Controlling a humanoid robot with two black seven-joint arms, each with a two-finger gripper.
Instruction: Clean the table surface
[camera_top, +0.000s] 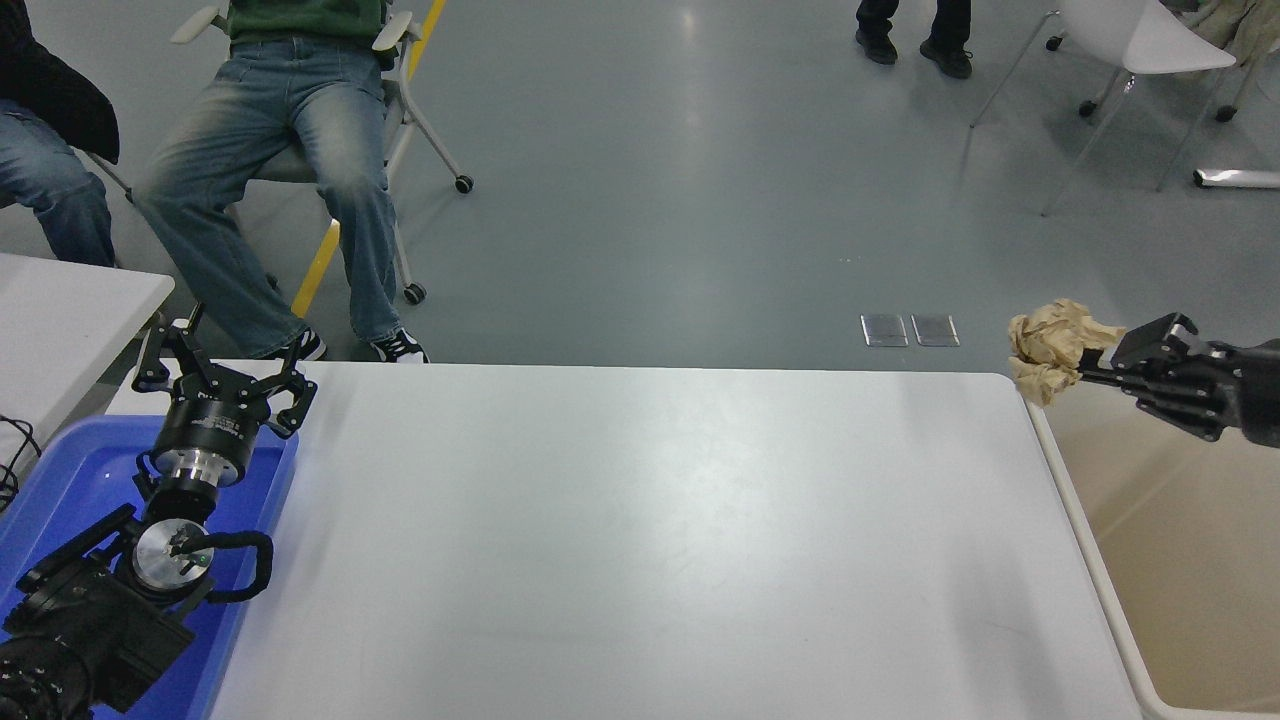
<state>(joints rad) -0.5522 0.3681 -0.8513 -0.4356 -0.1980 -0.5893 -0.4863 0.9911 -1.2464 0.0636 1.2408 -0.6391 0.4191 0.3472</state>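
Observation:
The table surface (640, 540) is a wide white top filling the lower picture, with nothing lying on it. A crumpled ball of brown paper (1052, 347) hangs in the air over the table's far right corner, at the far-left corner of the bin. My right gripper (1095, 365) is shut on it, reaching in from the right edge. My left gripper (222, 375) is parked at the lower left over the blue tray, its fingers (155, 360) spread open and holding nothing.
A beige plastic bin (1085, 560) stands against the table's right end. A blue tray (60, 480) sits at the left under my left arm, beside a smaller white table (70, 310). Seated people's legs (270, 170) and chairs are beyond the far edge.

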